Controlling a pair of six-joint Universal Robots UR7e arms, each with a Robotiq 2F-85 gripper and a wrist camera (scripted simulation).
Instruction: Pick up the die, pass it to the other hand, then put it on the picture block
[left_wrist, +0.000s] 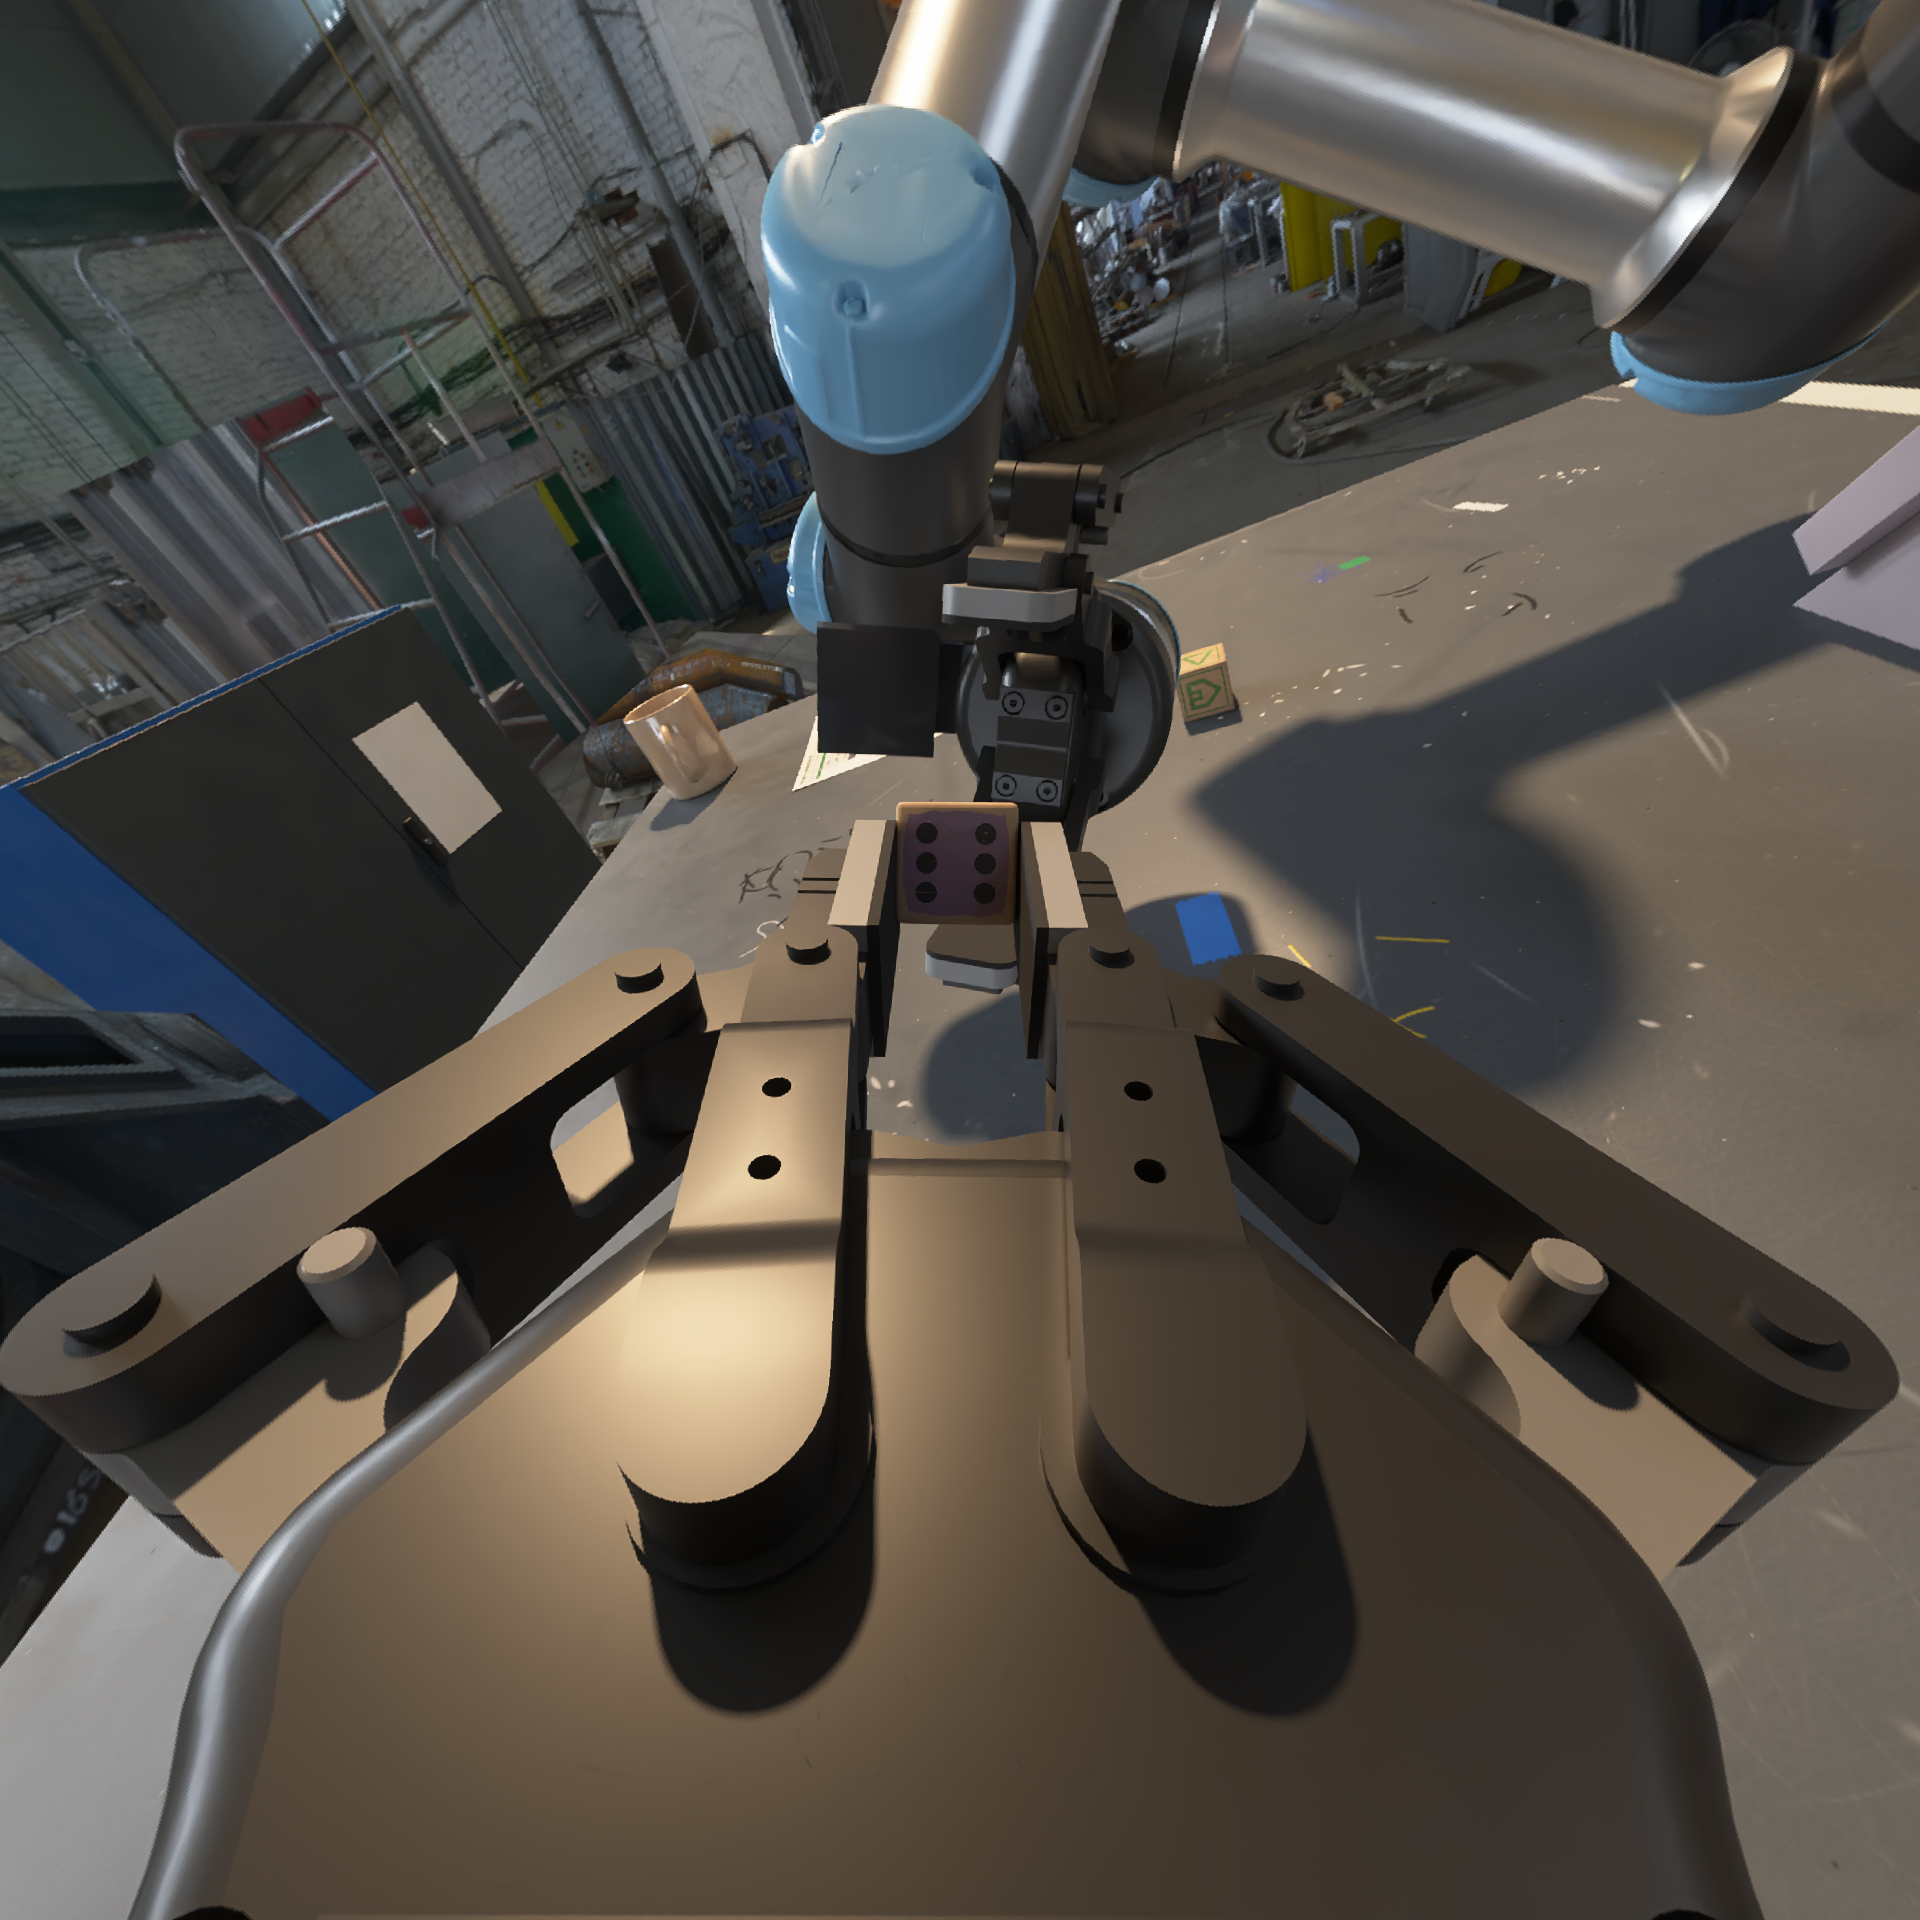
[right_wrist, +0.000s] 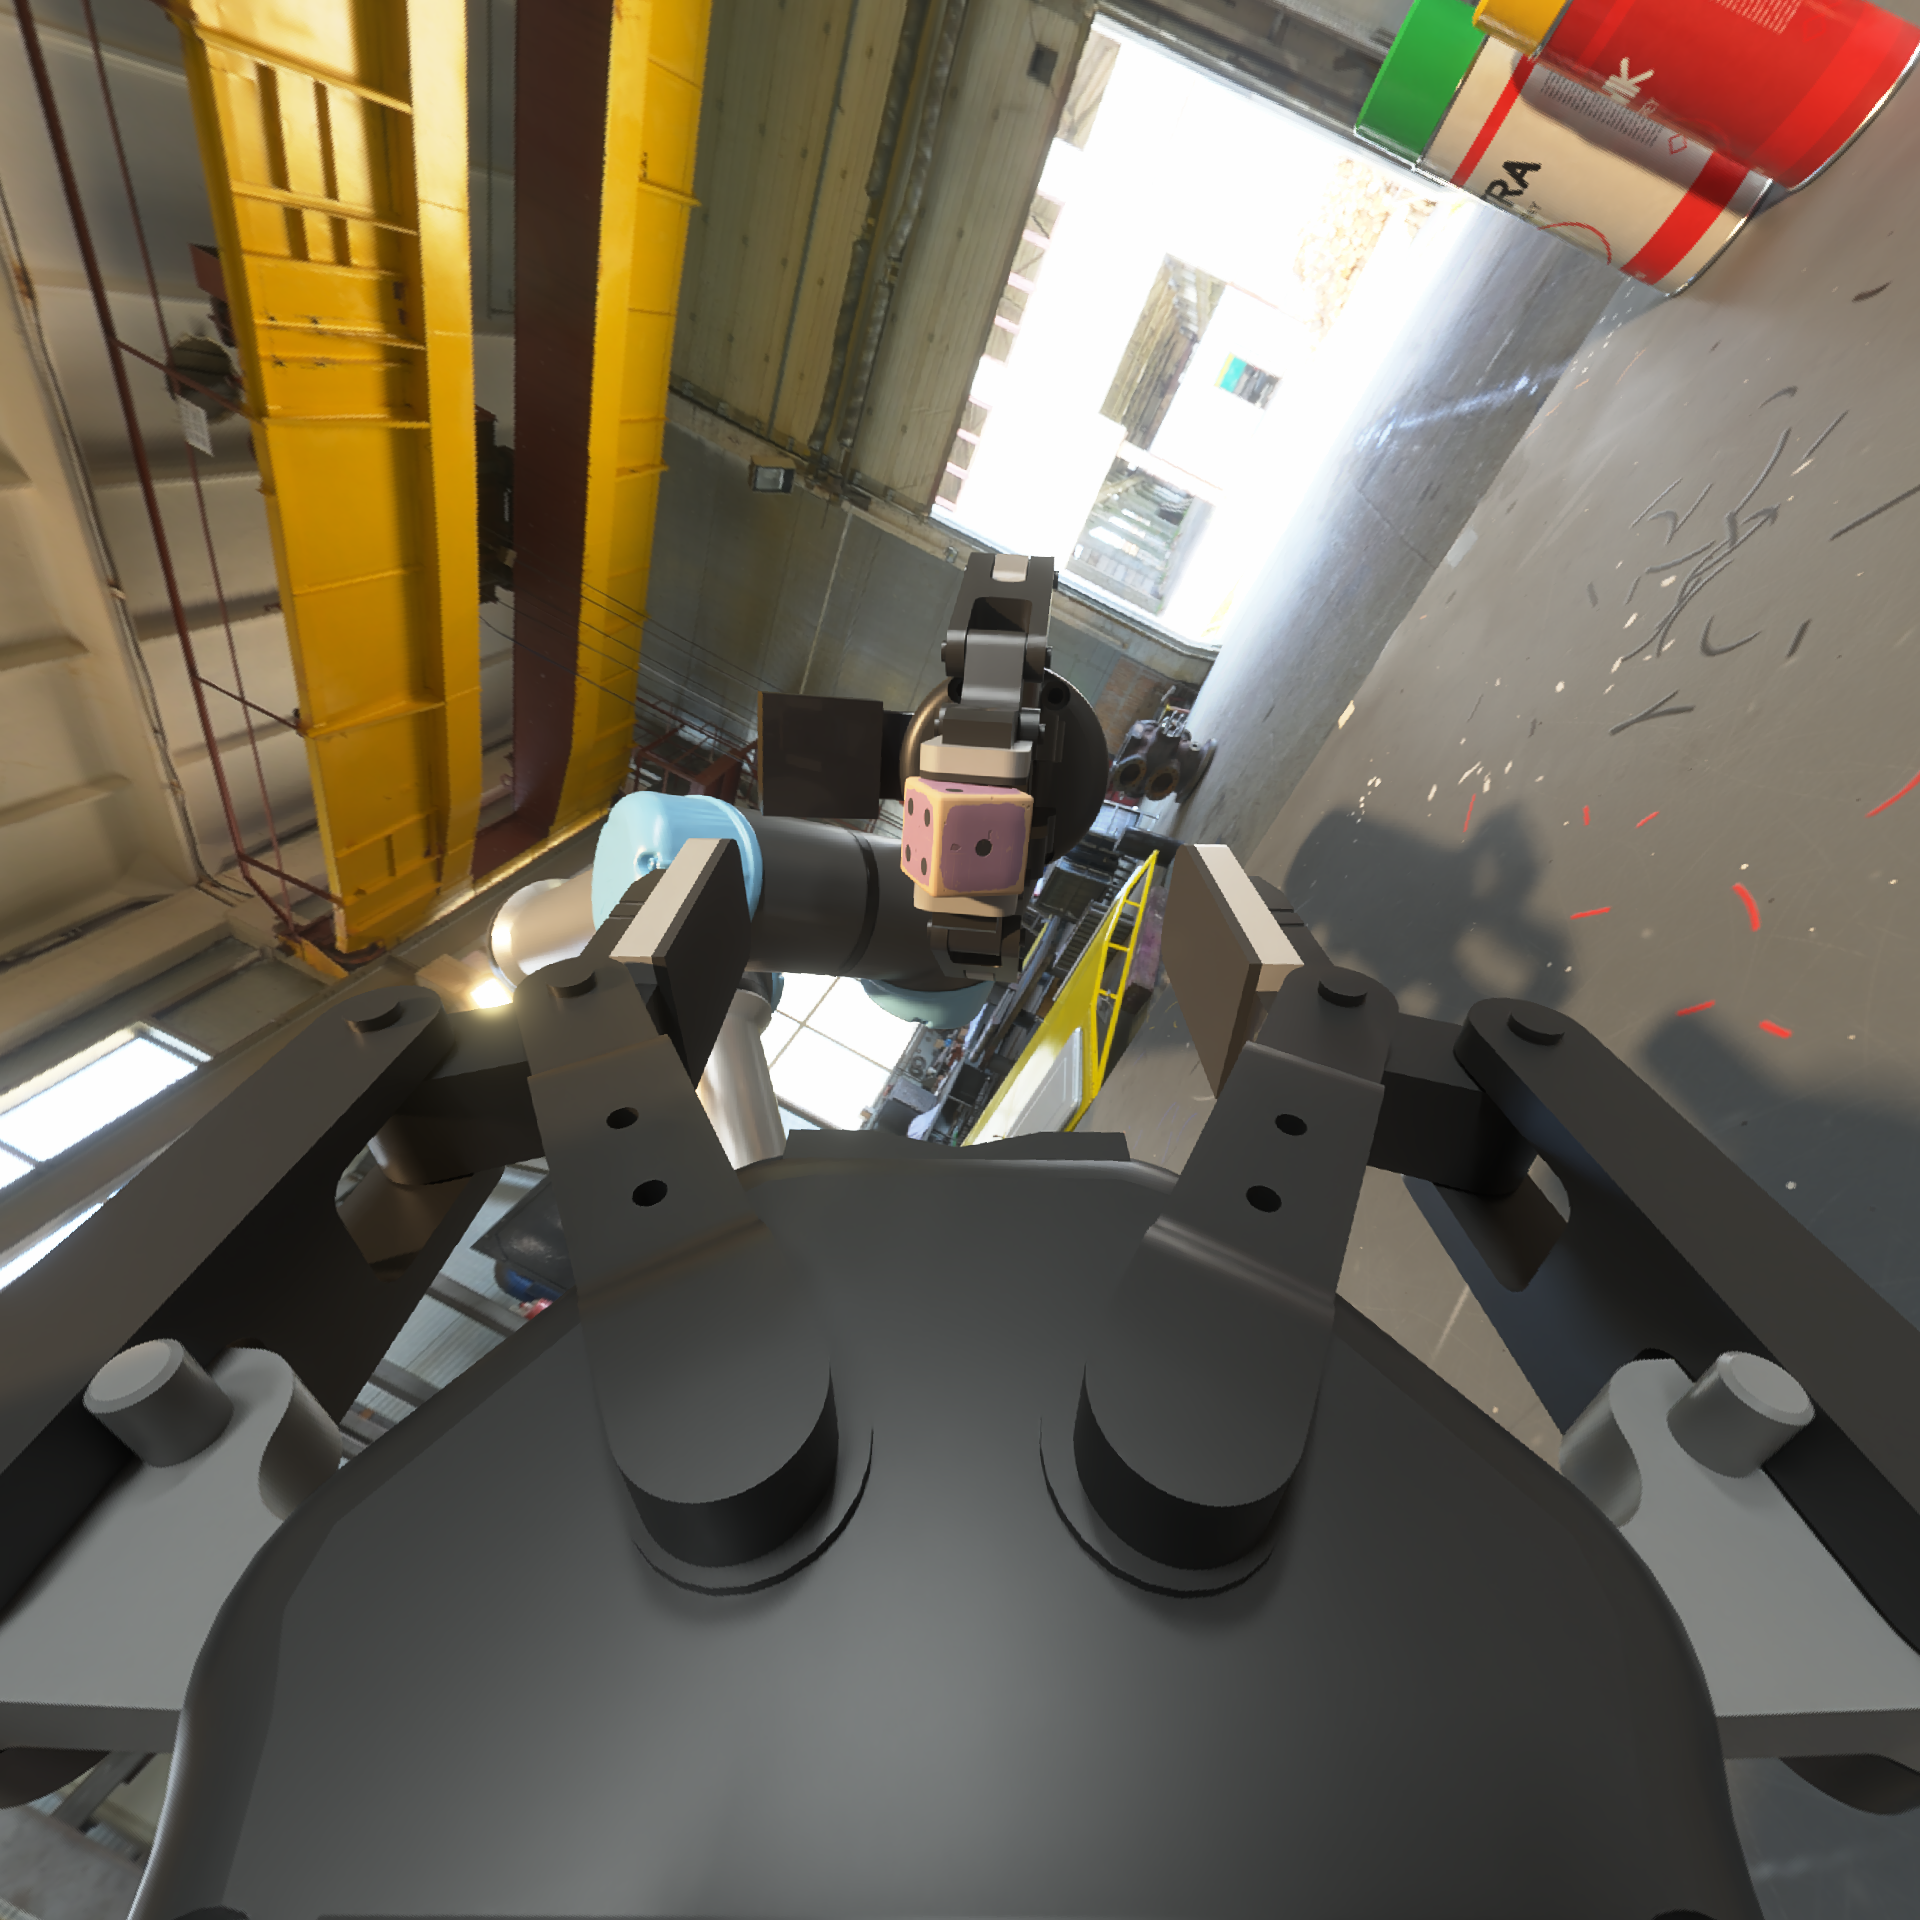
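Observation:
A pink die (left_wrist: 956, 862) with black pips is pinched between the pads of my left gripper (left_wrist: 956, 878), held in the air above the grey table (left_wrist: 1507, 1091). In the right wrist view the die (right_wrist: 966, 847) sits in the left gripper's fingers (right_wrist: 977, 753), midway between my right gripper's spread pads. My right gripper (right_wrist: 956, 914) is open and does not touch the die. In the left wrist view its fingers (left_wrist: 1008, 603) stand above and below the die. The picture block (left_wrist: 1205, 681), wooden with green drawings, rests on the table beyond both grippers.
A tan mug (left_wrist: 681, 738) and a sheet of paper (left_wrist: 831, 764) sit at the table's far left edge. A blue tape mark (left_wrist: 1205, 930) lies below the grippers. A white box (left_wrist: 1870, 540) is at the right. A red and silver can (right_wrist: 1662, 135) stands on the table.

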